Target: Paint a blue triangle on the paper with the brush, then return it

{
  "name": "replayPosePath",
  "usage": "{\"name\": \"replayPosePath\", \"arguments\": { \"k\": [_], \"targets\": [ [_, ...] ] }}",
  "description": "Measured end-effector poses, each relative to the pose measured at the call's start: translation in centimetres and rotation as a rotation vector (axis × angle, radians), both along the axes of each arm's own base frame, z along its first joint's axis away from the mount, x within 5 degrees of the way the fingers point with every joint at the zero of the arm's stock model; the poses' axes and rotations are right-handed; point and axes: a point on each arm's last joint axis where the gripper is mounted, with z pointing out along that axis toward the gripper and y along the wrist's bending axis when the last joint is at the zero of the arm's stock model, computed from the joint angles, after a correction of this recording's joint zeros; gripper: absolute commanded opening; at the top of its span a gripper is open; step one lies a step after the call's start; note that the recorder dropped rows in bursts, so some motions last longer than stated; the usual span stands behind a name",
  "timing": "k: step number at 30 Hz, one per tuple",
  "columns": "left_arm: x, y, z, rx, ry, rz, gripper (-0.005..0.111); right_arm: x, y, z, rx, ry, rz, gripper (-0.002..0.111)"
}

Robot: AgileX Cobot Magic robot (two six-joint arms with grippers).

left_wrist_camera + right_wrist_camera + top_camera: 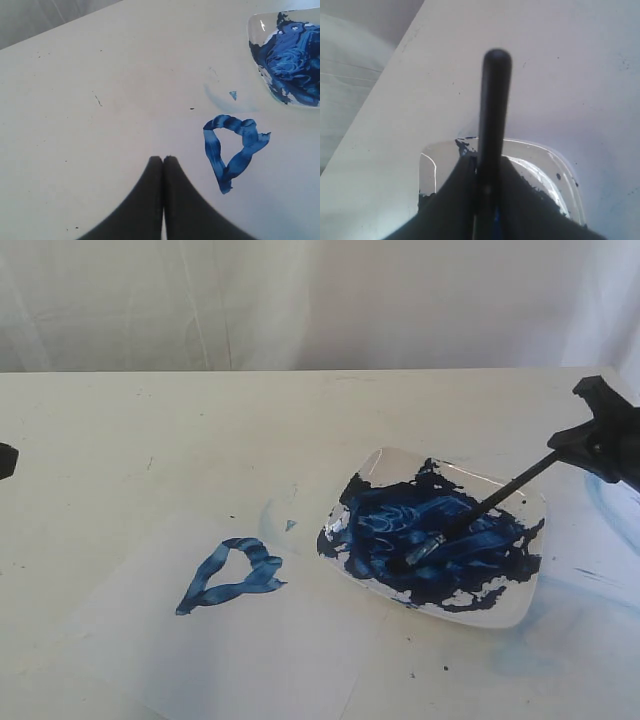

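Note:
The blue triangle (pixel 262 565) (pixel 214 150) is a streaky dark-blue outline on the paper (pixel 260 650), left of the white dish (pixel 500 615) of blue paint. The black-handled brush (pixel 500 495) (pixel 495 100) slants down into the dish, its bristle tip resting in the paint. My right gripper (pixel 572 435) (pixel 487 162) is shut on the upper handle, above the dish's far right corner. My left gripper (pixel 163 159) is shut on nothing and hovers over bare table beside the triangle. In the exterior view only a dark bit of it (pixel 5 460) shows at the left edge.
Pale blue stains (pixel 600 580) mark the table right of the dish, and a small blue spot (pixel 290 525) (pixel 233 95) lies between triangle and dish. The dish rim (pixel 255 30) (pixel 427 165) shows in both wrist views. A white curtain hangs behind the table's far edge.

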Motion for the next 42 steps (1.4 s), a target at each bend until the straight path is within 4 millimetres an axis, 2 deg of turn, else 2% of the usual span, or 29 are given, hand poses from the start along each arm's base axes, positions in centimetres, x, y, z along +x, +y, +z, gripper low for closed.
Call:
{"name": "replayPosePath", "arguments": {
  "k": [11,34,42],
  "targets": [
    [0.0,0.0,0.0,0.000,-0.002,0.001,0.000,0.6,-0.5,-1.4,0.033,0.042,-0.092,0.000],
    [0.0,0.0,0.0,0.000,-0.002,0.001,0.000,1.5,-1.2,-0.9,0.146,0.021,-0.278,0.000],
    [0.0,0.0,0.0,0.000,-0.002,0.001,0.000,1.8,-0.9,-3.9,0.203,0.094,-0.279,0.000]
  ]
}}
